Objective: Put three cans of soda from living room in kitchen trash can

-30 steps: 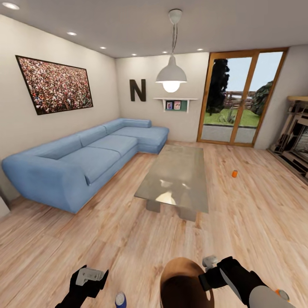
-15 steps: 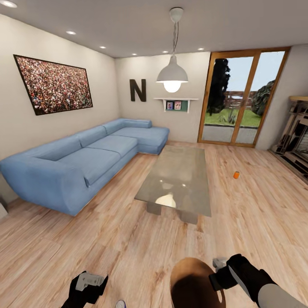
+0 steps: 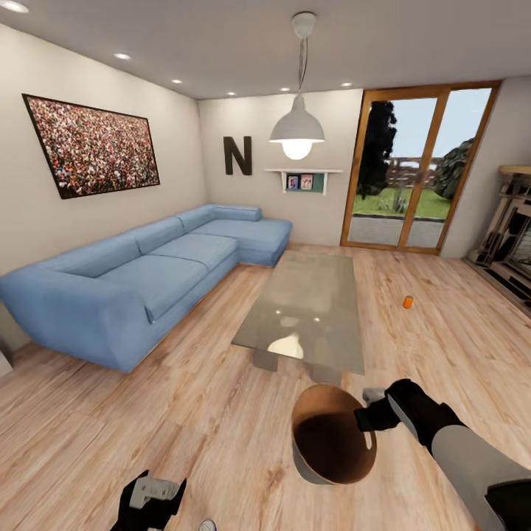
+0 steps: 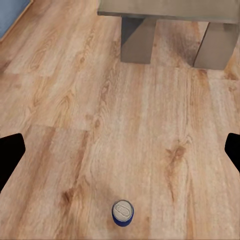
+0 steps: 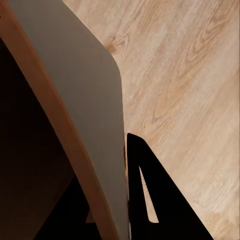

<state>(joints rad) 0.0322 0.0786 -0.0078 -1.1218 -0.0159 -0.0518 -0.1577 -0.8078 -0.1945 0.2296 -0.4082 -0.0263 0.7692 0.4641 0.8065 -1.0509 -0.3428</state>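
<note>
Right gripper (image 3: 366, 414) is clamped on the rim of the tash can (image 3: 332, 435), holding it tipped above the wood floor (image 3: 221, 398) just in front of the low table (image 3: 306, 310). One orange soda can (image 3: 407, 301) sits on the floor right of the table. Left gripper (image 3: 151, 495) hangs low, fingers apart, over a blue can (image 4: 122, 213).

Light wood plank floor (image 3: 184, 398) carries everything. Long grey low table (image 3: 306, 310) stands at centre; blue corner sofa (image 3: 140, 276) at 9 o'clock of it. One orange can (image 3: 407, 301) upright at 3 o'clock of table, well apart. Blue can (image 4: 122, 213) upright at 6 o'clock
</note>
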